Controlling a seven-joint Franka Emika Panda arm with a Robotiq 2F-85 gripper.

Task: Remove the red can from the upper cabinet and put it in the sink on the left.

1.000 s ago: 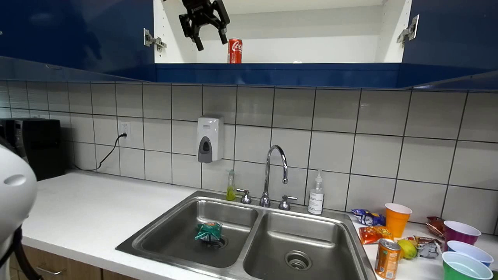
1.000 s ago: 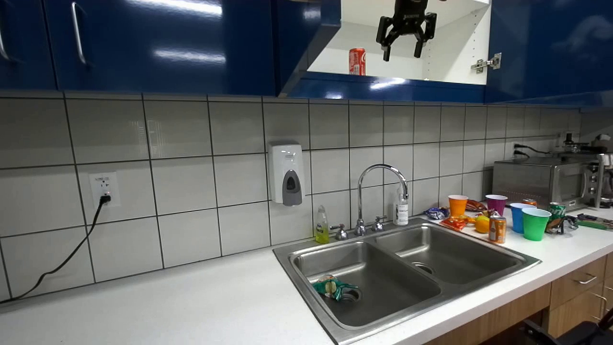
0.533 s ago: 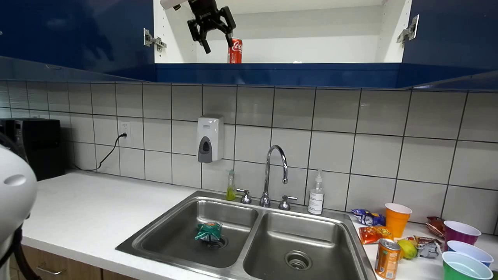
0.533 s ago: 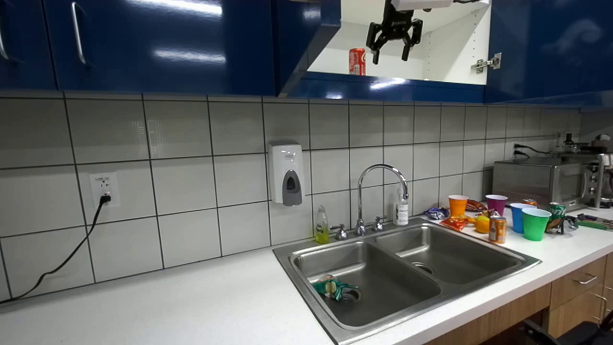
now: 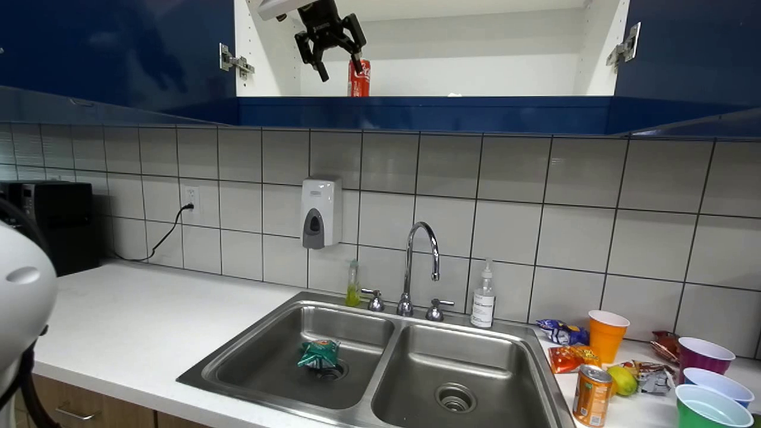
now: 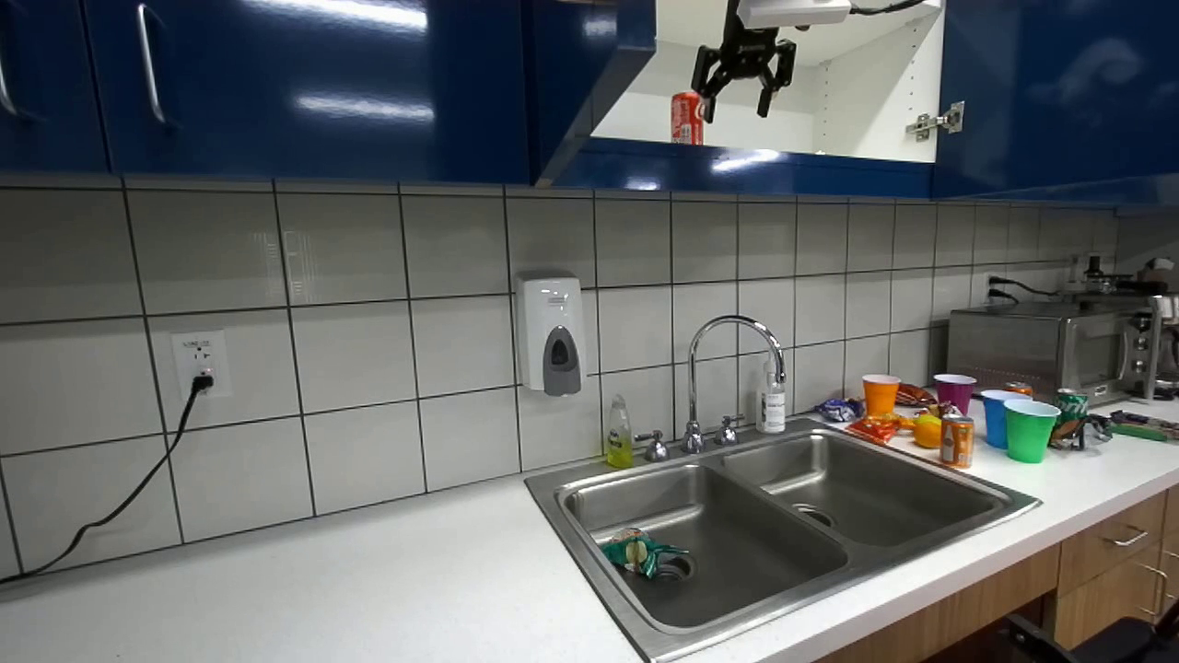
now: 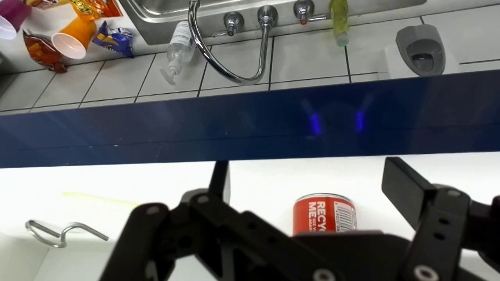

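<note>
The red can (image 6: 685, 122) stands upright inside the upper cabinet (image 5: 475, 74), behind its front edge (image 5: 452, 113). The gripper (image 5: 340, 74) is spread wide, holding nothing. Being smooth, the can may slip or dent; I would grasp it gently at the middle.

Across the white bench (image 5: 160, 309), both exterior views face the tiled wall (image 5: 511, 229), sharing the steel double sink (image 5: 380, 368) — in an exterior view slanting toward a boxy black machine (image 5: 66, 229), in an exterior view toward a silver oven (image 6: 1009, 350). The wrist view looks down from close — past the glossy blue upper cabinet (image 7: 234, 128) to the sink's back edge.
</note>
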